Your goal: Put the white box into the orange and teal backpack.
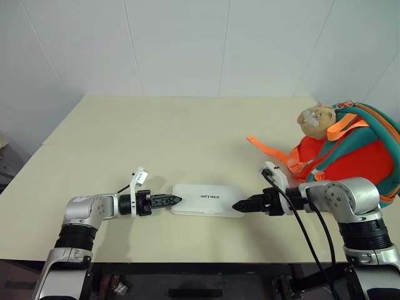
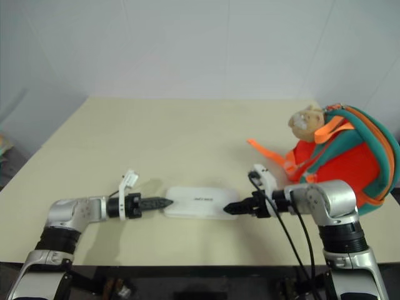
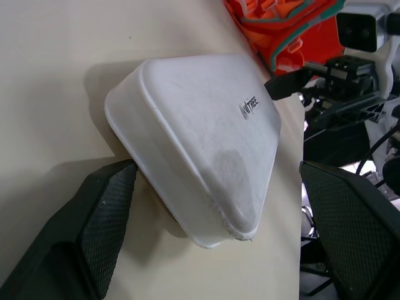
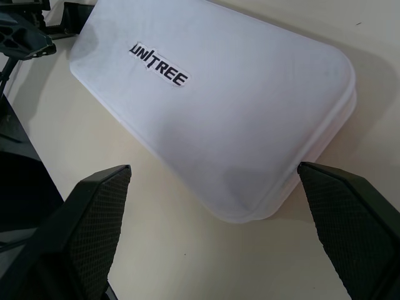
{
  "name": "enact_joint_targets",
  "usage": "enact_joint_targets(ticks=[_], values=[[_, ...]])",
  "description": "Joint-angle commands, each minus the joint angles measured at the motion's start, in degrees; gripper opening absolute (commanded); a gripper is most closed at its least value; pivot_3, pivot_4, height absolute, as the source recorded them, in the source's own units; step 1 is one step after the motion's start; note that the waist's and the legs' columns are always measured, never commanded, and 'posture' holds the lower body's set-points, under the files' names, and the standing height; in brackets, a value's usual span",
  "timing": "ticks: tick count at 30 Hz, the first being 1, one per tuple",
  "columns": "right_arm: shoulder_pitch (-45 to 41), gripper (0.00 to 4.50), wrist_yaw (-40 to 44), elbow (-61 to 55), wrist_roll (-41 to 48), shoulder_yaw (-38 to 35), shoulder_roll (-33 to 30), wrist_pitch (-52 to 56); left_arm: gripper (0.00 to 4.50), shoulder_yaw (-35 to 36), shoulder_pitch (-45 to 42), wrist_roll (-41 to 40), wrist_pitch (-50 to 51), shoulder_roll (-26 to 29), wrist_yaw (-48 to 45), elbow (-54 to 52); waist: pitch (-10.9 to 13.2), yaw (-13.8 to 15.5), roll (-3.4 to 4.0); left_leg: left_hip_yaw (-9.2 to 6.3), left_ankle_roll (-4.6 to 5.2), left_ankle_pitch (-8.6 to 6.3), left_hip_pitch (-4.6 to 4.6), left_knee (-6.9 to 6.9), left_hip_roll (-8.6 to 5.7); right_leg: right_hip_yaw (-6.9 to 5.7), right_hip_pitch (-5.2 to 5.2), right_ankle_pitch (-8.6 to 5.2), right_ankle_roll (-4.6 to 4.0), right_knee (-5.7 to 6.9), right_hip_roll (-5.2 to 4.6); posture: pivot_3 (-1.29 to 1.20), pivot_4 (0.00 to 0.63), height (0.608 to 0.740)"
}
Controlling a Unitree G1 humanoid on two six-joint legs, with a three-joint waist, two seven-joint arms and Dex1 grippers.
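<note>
Bright, even overhead light; soft shadows, right eye view hazier.

I saw a cream table (image 1: 187, 131) against plain white panelled walls (image 1: 175, 44) with thin vertical seams; even light, dark floor (image 1: 12, 169) at the left edge.

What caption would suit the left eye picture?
Open left gripper and right gripper flank white box on table; backpack waits.
</note>
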Motion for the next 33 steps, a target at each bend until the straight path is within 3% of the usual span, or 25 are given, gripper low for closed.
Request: enact_joint_targets(ticks=[1, 12, 22, 25, 33], values=[[-0.6, 4.5, -0.4, -0.1, 1.1, -0.4, 0.9, -1.7, 4.45, 0.1, -0.9, 0.0, 1.3, -2.0, 1.2, 3.3, 0.0, 0.1, 0.0, 0.0, 0.0, 0.0, 0.0, 0.02, 0.0, 0.0, 0.01, 0.01, 0.0, 0.01, 0.0, 0.0, 0.15, 0.74], [0.5, 4.5, 2.2, 1.9, -0.1, 3.9, 0.2, -9.5, 4.45, 2.2, -4.0, -0.9, 3.4, -5.9, 1.1, 9.5, 0.0, 1.0, -0.01, -0.01, 0.01, -0.01, 0.0, 0.03, -0.02, 0.0, 0.02, 0.02, 0.02, 0.0, 0.0, 0.0, 0.15, 0.74], [2.7, 4.5, 3.6, 0.8, -0.2, 5.4, -1.3, -12.2, 4.45, 9.1, -6.8, -3.8, 6.4, -7.0, 2.7, 14.1, 0.0, 0.9, -0.01, -0.01, 0.02, -0.01, 0.0, 0.02, -0.03, -0.01, 0.01, 0.02, 0.03, -0.01, 0.0, 0.0, 0.15, 0.74], [3.3, 4.5, 3.9, 0.6, -0.4, 5.6, -1.6, -13.0, 3.85, 11.1, -7.5, -5.1, 8.2, -7.0, 3.5, 14.6, 0.0, 0.8, -0.02, -0.01, 0.01, -0.01, -0.01, 0.02, -0.03, 0.0, 0.0, 0.02, 0.03, -0.02, 0.0, 0.0, 0.15, 0.74], [5.1, 4.5, 4.1, -0.8, -0.1, 5.4, -2.0, -13.9, 1.38, 10.6, -5.9, -5.7, 12.7, -5.8, 3.8, 11.3, 0.0, 0.8, -0.02, 0.01, -0.01, -0.06, -0.04, -0.06, -0.03, -0.01, -0.03, 0.01, 0.05, -0.11, 0.0, 0.0, 0.15, 0.74]])
